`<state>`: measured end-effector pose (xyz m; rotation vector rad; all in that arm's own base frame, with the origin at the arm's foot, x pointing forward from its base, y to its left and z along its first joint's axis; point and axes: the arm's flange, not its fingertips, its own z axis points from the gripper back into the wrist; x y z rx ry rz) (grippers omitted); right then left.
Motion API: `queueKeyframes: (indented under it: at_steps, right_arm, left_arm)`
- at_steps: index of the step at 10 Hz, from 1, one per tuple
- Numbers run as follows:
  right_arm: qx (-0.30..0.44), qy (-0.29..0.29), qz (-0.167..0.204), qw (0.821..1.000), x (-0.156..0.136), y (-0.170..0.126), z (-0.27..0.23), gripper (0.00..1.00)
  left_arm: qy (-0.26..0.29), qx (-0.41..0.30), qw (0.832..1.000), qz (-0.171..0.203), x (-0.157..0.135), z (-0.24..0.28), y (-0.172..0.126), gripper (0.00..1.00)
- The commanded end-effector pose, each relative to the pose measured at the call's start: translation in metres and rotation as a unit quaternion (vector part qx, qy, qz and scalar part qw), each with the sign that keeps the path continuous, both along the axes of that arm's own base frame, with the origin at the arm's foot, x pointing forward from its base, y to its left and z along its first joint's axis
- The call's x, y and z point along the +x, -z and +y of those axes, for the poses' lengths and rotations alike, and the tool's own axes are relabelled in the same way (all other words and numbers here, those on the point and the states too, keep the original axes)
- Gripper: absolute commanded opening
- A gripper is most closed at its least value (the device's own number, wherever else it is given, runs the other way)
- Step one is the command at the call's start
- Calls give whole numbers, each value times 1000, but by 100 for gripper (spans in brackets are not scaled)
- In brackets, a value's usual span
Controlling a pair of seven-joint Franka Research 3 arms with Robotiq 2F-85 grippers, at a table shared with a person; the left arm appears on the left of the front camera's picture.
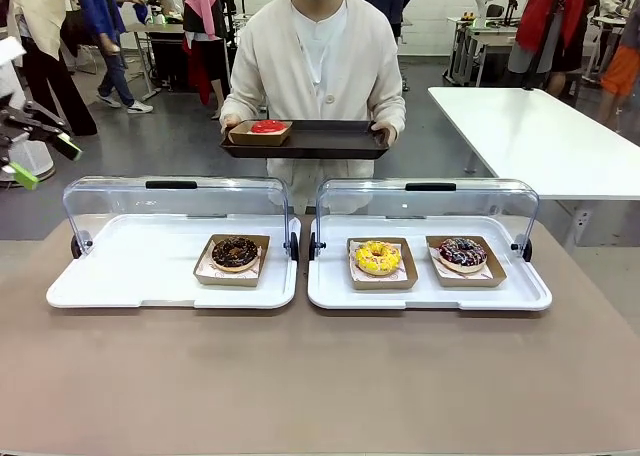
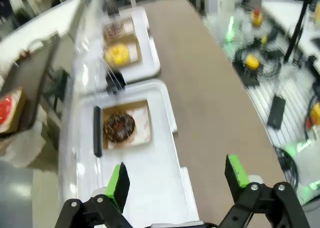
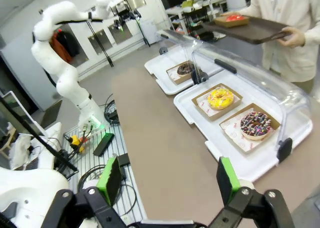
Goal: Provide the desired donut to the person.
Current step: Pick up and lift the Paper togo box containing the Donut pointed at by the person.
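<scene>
Two cases hold three donuts; the person's tray, one.

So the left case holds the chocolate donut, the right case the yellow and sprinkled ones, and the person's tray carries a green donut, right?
One slip: the donut on the person's tray is red, not green, as the front view shows. The rest stands.

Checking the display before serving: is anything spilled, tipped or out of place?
Nothing stands out. The chocolate donut, yellow donut and sprinkled donut sit flat in their cardboard boats; the red donut rests level on the dark serving tray.
</scene>
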<state>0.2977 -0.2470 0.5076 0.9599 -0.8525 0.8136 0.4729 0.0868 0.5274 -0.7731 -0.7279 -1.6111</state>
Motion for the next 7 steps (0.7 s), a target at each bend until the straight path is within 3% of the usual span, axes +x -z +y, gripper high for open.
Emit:
queueKeyframes:
  at_steps: [1, 3, 5, 7]
  right_arm:
    - [6, -1, -6, 1000, 0, 0, -1, 100]
    - [6, -1, -6, 1000, 0, 0, -1, 100]
    - [6, -1, -6, 1000, 0, 0, -1, 100]
    - [6, -1, -6, 1000, 0, 0, -1, 100]
  left_arm:
    - [-30, -133, 989, 56, 32, 37, 21, 100]
    - [-85, -202, 974, 58, 41, 73, 55, 100]
    - [-85, -239, 965, 68, 27, 101, 77, 100]
    - [-113, -237, 964, 35, 9, 123, 85, 100]
